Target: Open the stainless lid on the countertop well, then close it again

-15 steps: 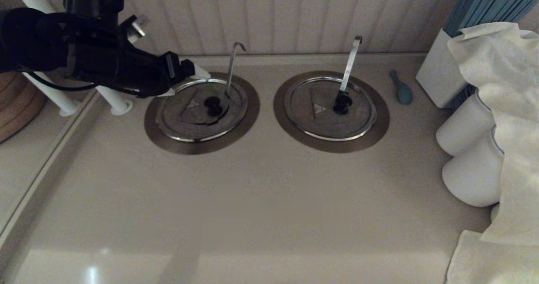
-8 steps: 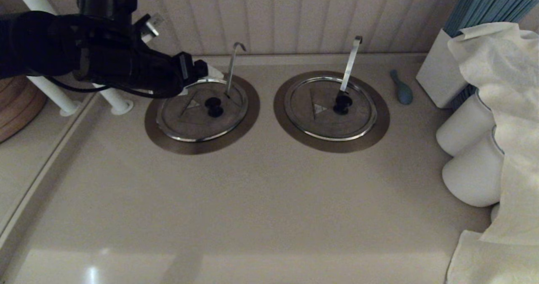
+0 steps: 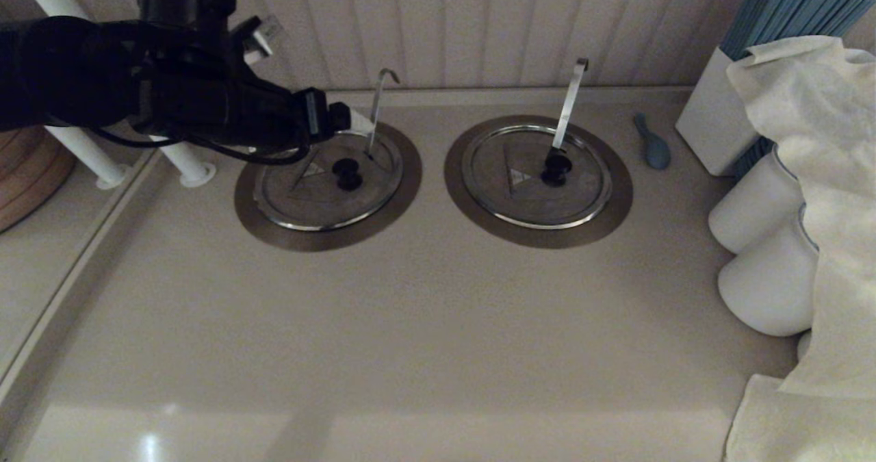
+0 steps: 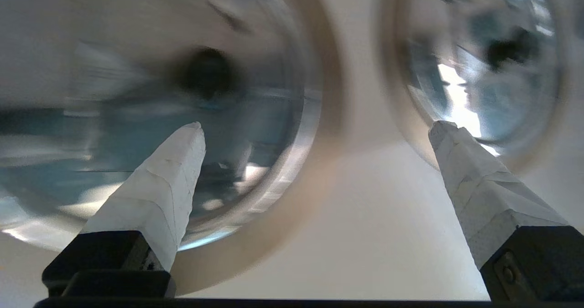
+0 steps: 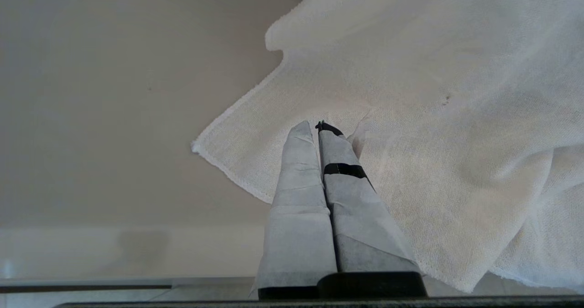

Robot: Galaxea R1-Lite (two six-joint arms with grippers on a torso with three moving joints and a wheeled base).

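Note:
The stainless lid (image 3: 311, 191) lies flat and shut in its dull-bronze collar (image 3: 274, 233), the countertop well hidden beneath it. Its black knob (image 3: 348, 172) sits at the centre, with the triangle sticker beside it. The thin curled-hook rod (image 3: 376, 109) rises behind the knob. My left gripper (image 3: 354, 122) hovers open over the lid's far edge, holding nothing. In the left wrist view one fingertip (image 4: 189, 139) sits over the lid (image 4: 137, 93), below the knob (image 4: 207, 70). My right gripper (image 5: 312, 127) is shut and empty over a white cloth (image 5: 433, 116).
The twin lid (image 3: 537, 174) with a broad flat handle (image 3: 569, 103) lies to the right. A blue spoon (image 3: 653, 147), white box (image 3: 712, 120), white jars (image 3: 759, 209) and draped cloth (image 3: 835, 174) crowd the right side. White posts (image 3: 185, 164) stand left of the well.
My left arm has swung right and slightly up across the lid's far edge. A dark gap at the flap near the knob, seen one second ago, has gone; the lid lies flat.

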